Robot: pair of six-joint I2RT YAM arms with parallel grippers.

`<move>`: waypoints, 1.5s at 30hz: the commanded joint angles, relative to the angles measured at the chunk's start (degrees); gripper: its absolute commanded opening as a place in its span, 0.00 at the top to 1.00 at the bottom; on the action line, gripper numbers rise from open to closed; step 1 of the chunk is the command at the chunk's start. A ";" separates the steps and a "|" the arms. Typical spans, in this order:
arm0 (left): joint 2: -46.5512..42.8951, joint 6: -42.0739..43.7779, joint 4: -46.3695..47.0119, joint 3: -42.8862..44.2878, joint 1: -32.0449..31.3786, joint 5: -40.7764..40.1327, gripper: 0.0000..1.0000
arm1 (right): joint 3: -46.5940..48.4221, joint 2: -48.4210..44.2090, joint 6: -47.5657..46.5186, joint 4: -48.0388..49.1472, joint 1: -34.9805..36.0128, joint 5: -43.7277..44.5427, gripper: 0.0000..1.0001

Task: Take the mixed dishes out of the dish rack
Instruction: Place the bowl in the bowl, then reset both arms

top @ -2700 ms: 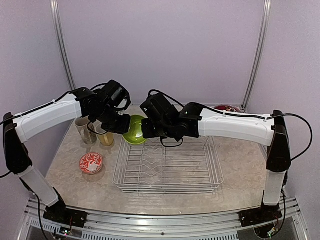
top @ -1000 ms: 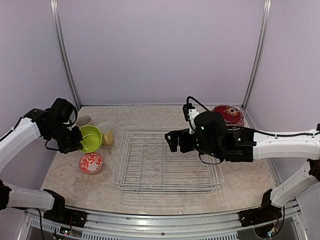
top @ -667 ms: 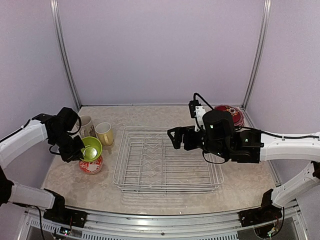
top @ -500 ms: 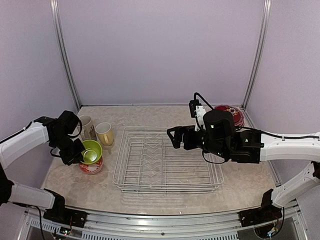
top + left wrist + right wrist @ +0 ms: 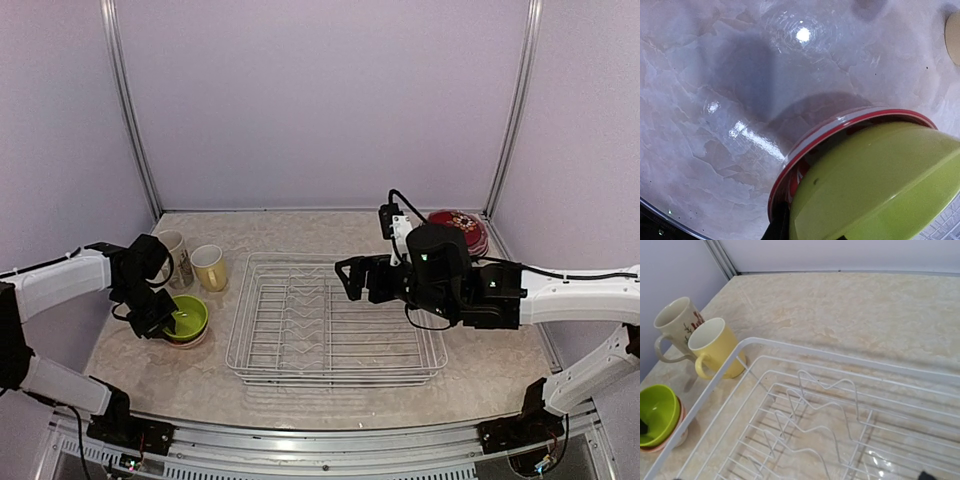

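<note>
Left tool (image 5: 166, 322) is low at the near-left of the counter (image 5: 490, 350), at the left rim of the lime-green bowl (image 5: 188, 317). The bowl sits nested inside the small white-and-red bowl (image 5: 840, 120), upright, a bit tilted in it. Left wrist view: the green wall (image 5: 875, 190) fills the lower right, the red-edged rim of the small bowl curves round it, and only dark finger bits show at the bottom edge. Jaws look narrow; cannot tell whether they clamp the rim or are loose.

Just beyond the bowls stand two mugs, both upright and close side by side: the tall cream printed mug (image 5: 175, 253) on the left and the pale yellow mug (image 5: 210, 266) on the right. The yellow one is just beside the rack's far-left corner, apart from it.

The white wire dish rack (image 5: 336, 378) sits mid-counter, with only bare wires and tines seen inside. No dishes in it.

Right tool (image 5: 352, 280) hovers over the far middle of the rack, jaws wide, holding nothing. Its camera looks down at the rack's far-left corner (image 5: 840, 357), both mugs (image 5: 715, 347) and the green bowl (image 5: 657, 414) at the left edge.

Stack of round plates (image 5: 458, 228) at the far right of the counter, outside the rack, with the dark red patterned one on top. The lower plates are mostly hidden by the right arm.
</note>
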 commanded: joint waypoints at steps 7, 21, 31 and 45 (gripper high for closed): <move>-4.19 -0.75 -2.23 0.85 0.32 -2.73 0.71 | 0.01 -1.87 -0.06 -2.21 -0.23 1.84 0.00; -15.58 6.73 -10.47 14.33 0.29 -4.18 0.23 | 7.10 -5.02 -9.75 -17.63 -13.76 2.84 0.00; -21.31 26.15 0.96 37.56 0.27 -2.39 0.01 | 15.98 -11.02 -22.54 -21.41 -21.78 8.08 0.00; -32.36 38.00 24.76 40.94 0.23 0.87 0.01 | 24.77 -25.39 -33.96 -12.46 -21.81 5.46 0.00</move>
